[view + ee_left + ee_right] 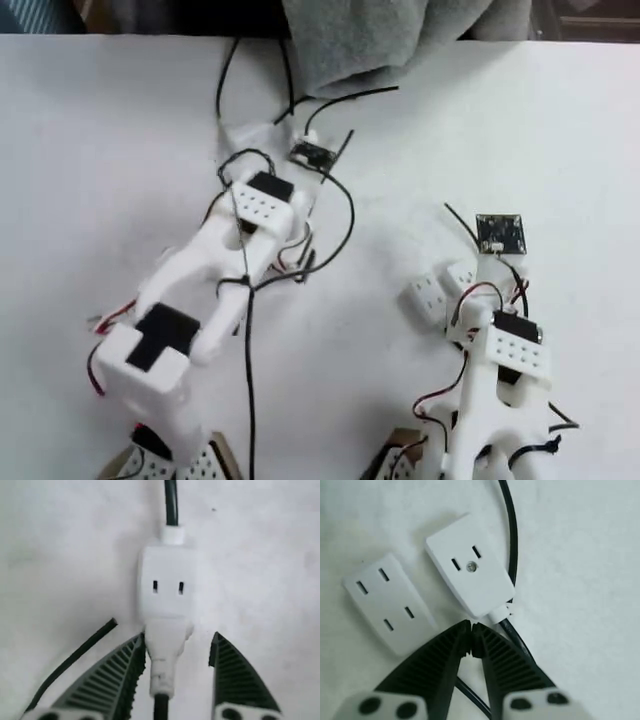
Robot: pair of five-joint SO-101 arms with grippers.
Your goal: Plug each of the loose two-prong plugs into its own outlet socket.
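Straddling seated plug (162, 652), left claw (178, 637) wide; right claw (471, 628) pinched empty at edge of outlet (470, 577).

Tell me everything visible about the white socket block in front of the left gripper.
The socket block is boxy white plastic, lying flat on the white table. Its upper face shows two short dark slots side by side. A black cord leaves one end through a white collar; a white plug sits against the other end, seemingly pushed in. The open left gripper straddles that plug, not the block.
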